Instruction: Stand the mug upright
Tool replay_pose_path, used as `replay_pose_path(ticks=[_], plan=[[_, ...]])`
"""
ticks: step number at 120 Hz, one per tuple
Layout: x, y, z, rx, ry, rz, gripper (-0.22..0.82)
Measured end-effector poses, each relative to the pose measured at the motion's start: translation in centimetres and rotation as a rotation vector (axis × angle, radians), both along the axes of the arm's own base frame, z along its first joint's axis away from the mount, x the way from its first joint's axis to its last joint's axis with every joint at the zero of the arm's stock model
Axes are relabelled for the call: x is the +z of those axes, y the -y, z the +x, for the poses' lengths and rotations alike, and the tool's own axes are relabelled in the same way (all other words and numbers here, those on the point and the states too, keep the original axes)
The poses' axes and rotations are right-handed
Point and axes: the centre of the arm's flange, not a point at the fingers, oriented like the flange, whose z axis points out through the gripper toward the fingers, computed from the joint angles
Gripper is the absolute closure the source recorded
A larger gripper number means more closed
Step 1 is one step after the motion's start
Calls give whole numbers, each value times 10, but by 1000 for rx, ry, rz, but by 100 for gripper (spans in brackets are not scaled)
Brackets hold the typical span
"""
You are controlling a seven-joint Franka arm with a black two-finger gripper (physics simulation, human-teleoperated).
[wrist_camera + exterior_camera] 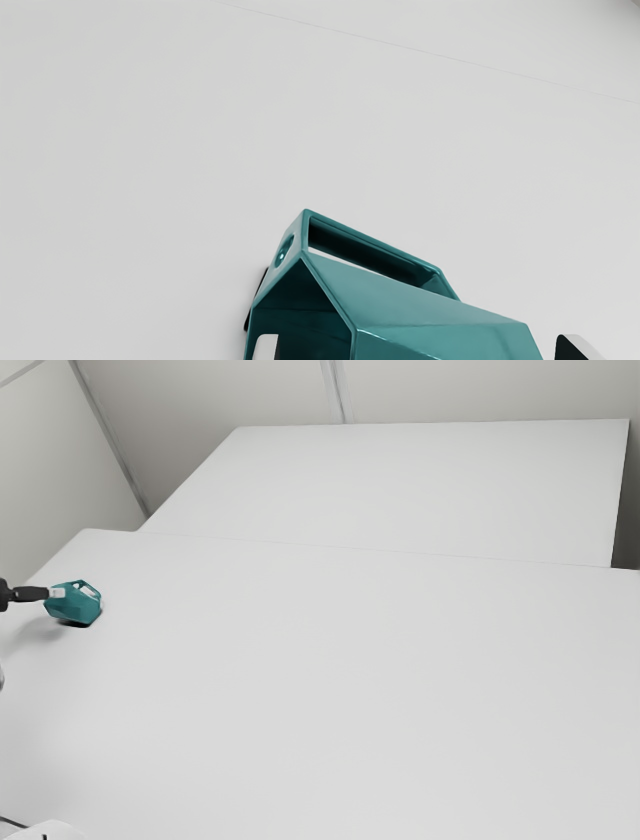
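Nearest of all, the tool (pixel 417 349) stands wide open at the mug (pixel 430 322). One fingertip (pixel 266 347) overlaps the mug's mouth (pixel 300 312), though whether it is inside the rim or just above it I cannot tell; the other is just past the closed end, with a sliver of background between. No grip shows.

The mug lies on its side on the tabletop (pixel 320 690), so it is not upright. The main risk I see is a lopsided squeeze: with one finger perhaps at the mouth and the other outside the closed end, closing could push the mug along or catch only the rim. Its slanting faces look slick and might slide out of the pads as the weight comes on. The handle juts up and away and could swing the mug round if a turn is made with a loose hold. A tilt let go too soon would probably roll it back onto a flat side.

The mug is glossy teal, faceted rather than round, darker inside the mouth. Its handle (pixel 375 243) is an angular loop with a long slot and a small round hole at the mouth end. A dark shadow hugs its underside.

Beyond the mug, the white surface runs to a thin seam (pixel 330 547), and farther off stand pale walls (pixel 210 450).
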Motion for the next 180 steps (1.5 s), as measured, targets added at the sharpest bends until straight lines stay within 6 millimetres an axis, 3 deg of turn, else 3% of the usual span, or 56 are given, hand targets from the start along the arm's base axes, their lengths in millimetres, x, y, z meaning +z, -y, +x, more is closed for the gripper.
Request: replay_pose_path(ticks=[9,28,46,65,79,88,97,113,127,163,172,180], plan=[[-1,0,0,3,4,-4,4],[-3,1,1,10,17,-16,38],[4,12,15,0,39,-21,56],[9,30,37,-16,71,-39,64],[14,55,55,-41,76,-63,69],[26,70,57,-53,66,-73,73],[52,90,59,-72,44,-57,74],[106,139,76,-151,-59,61,76],[135,214,96,-244,-225,213,78],[159,406,124,-325,-524,600,78],[159,449,126,-310,-547,666,78],[157,475,120,-272,-566,691,78]])
